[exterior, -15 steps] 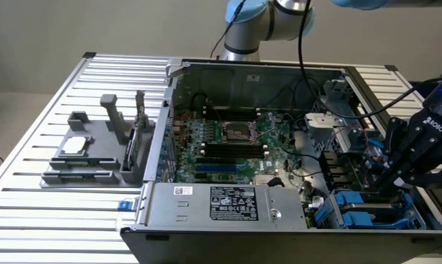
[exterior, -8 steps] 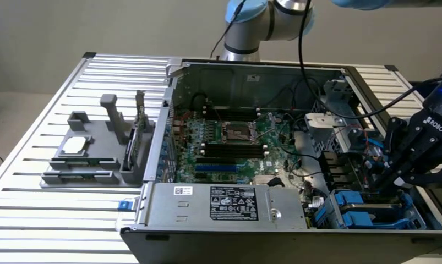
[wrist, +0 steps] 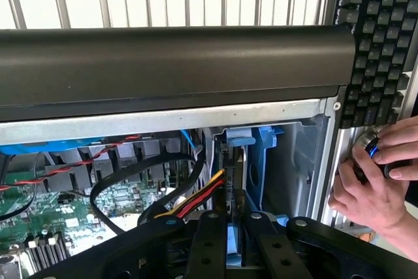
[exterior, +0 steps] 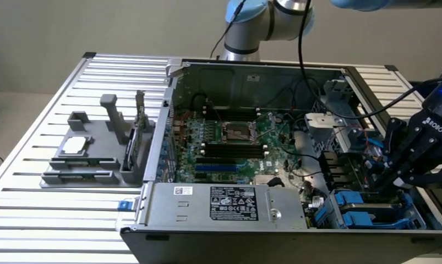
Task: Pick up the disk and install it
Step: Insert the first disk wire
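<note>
The disk [wrist: 235, 168] stands on edge in the blue drive bay [wrist: 266, 161] at the corner of the open computer case [exterior: 243, 231]. I see its thin side and the blue carrier tab [wrist: 239, 140] on top. My gripper [wrist: 234, 225] has both black fingers [wrist: 209, 240] pressed against the disk's two faces, so it is shut on it. In the exterior view my gripper [exterior: 394, 181] reaches down into the bay at the case's near corner on the exterior view's right, and it covers the disk there.
Red, yellow and black cables [wrist: 196, 197] run right beside the disk slot. A person's hands [wrist: 375, 174] hold a knob by a keyboard [wrist: 379, 44] outside the case wall. A grey fixture [exterior: 88, 159] with a chip and a card stands on the slatted table at the exterior view's left.
</note>
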### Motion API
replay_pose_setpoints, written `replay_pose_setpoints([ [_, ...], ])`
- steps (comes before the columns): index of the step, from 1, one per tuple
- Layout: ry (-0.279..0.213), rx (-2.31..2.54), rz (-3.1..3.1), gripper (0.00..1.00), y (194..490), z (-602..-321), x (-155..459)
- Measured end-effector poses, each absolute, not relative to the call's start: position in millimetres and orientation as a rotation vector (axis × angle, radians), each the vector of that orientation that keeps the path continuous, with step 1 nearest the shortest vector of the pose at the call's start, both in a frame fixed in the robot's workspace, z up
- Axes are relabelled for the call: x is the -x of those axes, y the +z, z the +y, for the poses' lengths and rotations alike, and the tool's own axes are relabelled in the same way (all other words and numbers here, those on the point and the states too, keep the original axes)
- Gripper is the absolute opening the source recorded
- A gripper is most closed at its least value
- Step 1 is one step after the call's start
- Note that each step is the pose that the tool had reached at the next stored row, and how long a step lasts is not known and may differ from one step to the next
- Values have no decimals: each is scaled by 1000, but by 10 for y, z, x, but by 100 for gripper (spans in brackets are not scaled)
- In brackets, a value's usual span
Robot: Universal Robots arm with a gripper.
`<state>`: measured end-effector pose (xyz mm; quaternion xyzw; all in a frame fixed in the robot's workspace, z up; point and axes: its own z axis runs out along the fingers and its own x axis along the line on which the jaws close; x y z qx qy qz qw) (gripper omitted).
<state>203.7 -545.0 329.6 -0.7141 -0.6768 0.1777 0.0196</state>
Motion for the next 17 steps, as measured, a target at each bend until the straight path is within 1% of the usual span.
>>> replay_pose_setpoints([
  [17,552,2215,-2100,16,3265,-5450,-2045],
])
